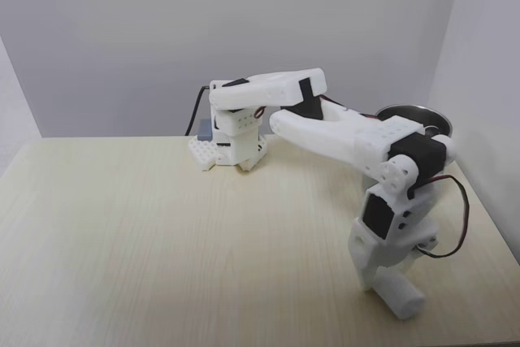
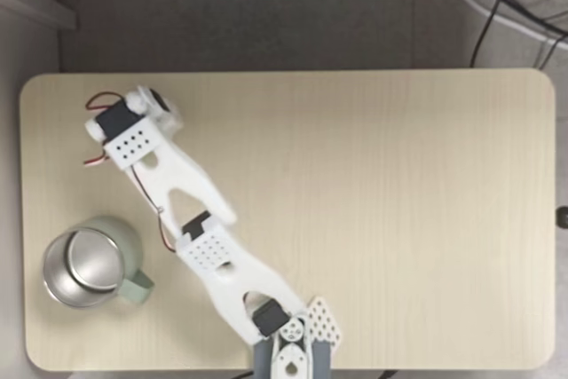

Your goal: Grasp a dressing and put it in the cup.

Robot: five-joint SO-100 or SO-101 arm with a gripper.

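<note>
In a fixed view from the front, the white arm reaches to the right front of the table and points its gripper (image 1: 388, 280) straight down. The dressing (image 1: 404, 297), a short white roll, lies at the fingertips and touches them. How tightly the jaws stand on it is hidden. The cup (image 1: 416, 114) stands behind the forearm with just its steel rim showing. In a fixed view from above, the sage-green cup (image 2: 91, 262) stands near the left edge, handle toward the lower right. There the gripper (image 2: 149, 111) sits above it, a hand's width away, covering the roll.
The arm's base (image 1: 227, 144) sits at the back middle of the light wooden table (image 1: 162, 241); from above, the base (image 2: 293, 343) is at the bottom edge. Red and black wires (image 1: 455, 225) loop beside the wrist. The table's right edge lies close to the gripper.
</note>
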